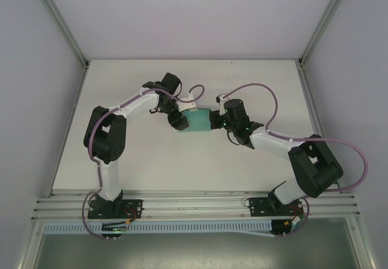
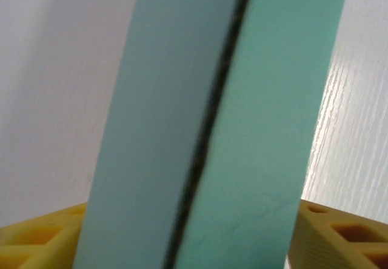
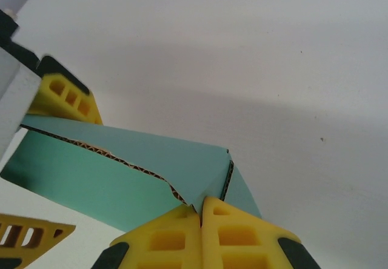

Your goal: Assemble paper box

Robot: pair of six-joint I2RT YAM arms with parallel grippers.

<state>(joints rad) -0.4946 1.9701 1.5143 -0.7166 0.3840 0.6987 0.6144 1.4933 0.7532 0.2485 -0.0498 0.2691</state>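
The teal paper box (image 1: 197, 122) is held up between both grippers over the middle of the white table (image 1: 151, 166). My left gripper (image 1: 180, 122) spans its left end. In the left wrist view the box (image 2: 267, 129) runs upward between the two yellow fingers (image 2: 339, 232), and a dark seam runs along it. My right gripper (image 3: 201, 211) is shut on the box's right end, pinching a folded corner of the card (image 3: 182, 160). The corrugated edge shows there. The left gripper's yellow fingers (image 3: 63, 96) sit on either side of the box's left end.
Grey enclosure walls (image 1: 36, 69) and metal frame posts (image 1: 60, 20) surround the table. An aluminium rail (image 1: 194, 205) carries both arm bases along the near edge. Purple cables (image 1: 267, 93) loop above the right arm.
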